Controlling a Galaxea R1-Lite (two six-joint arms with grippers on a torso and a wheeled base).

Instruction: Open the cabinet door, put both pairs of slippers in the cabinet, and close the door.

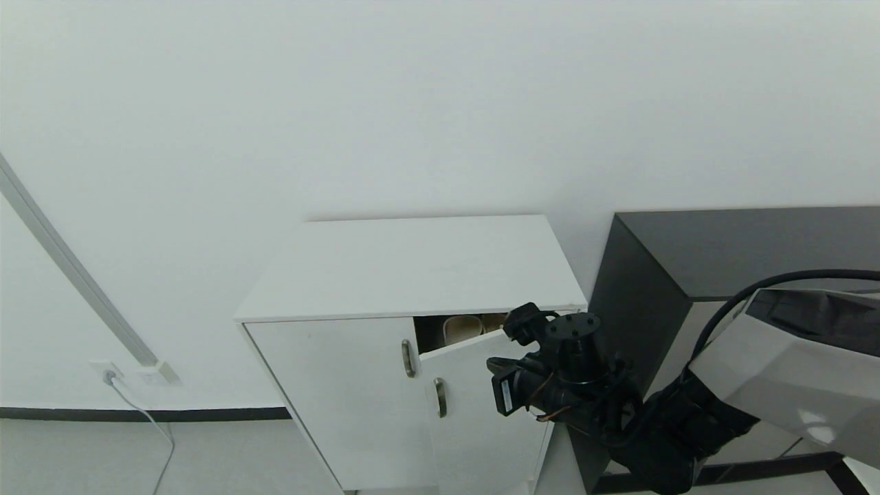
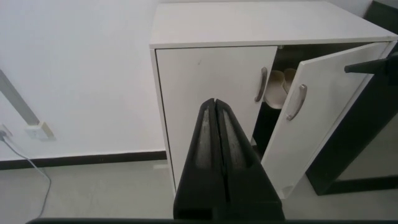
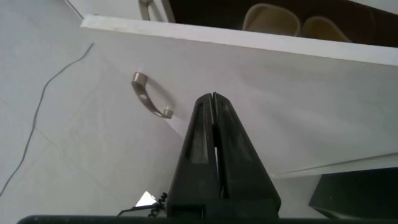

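Two doors front the white cabinet (image 1: 412, 268), which stands against a pale wall. The left door (image 1: 337, 399) is closed flat. The right door (image 1: 481, 419) stands partly ajar, its handle side swung outward, leaving a dark gap at the top of the opening. Each door carries a curved metal handle near the middle seam: the left handle (image 1: 408, 358) sits higher, and the right handle (image 1: 440, 397) sits lower and has swung forward with its door.

Inside the cabinet, in the upper part behind the open door, are beige slippers (image 1: 462, 328). Two rounded ends show side by side above the door's top edge. How many slippers are in there in all cannot be told.

The right gripper (image 3: 214, 99) is close in front of the outer face of the right door, beside that door's handle and below its top edge. Its jaws are pressed together with nothing between them. Whether the tips touch the door is not clear.

The left gripper (image 2: 215, 102) hangs well back from the cabinet, pointing toward the closed left door. Its jaws are also together and hold nothing.

A dark table (image 1: 742, 247) stands just beside the cabinet on the right. On the wall to the left, a pale strip (image 1: 69, 268) runs down at a slant to a socket (image 1: 106, 375). A grey cable (image 1: 155, 430) drops from the socket across the black skirting (image 1: 137, 413) to the light floor (image 1: 82, 460).
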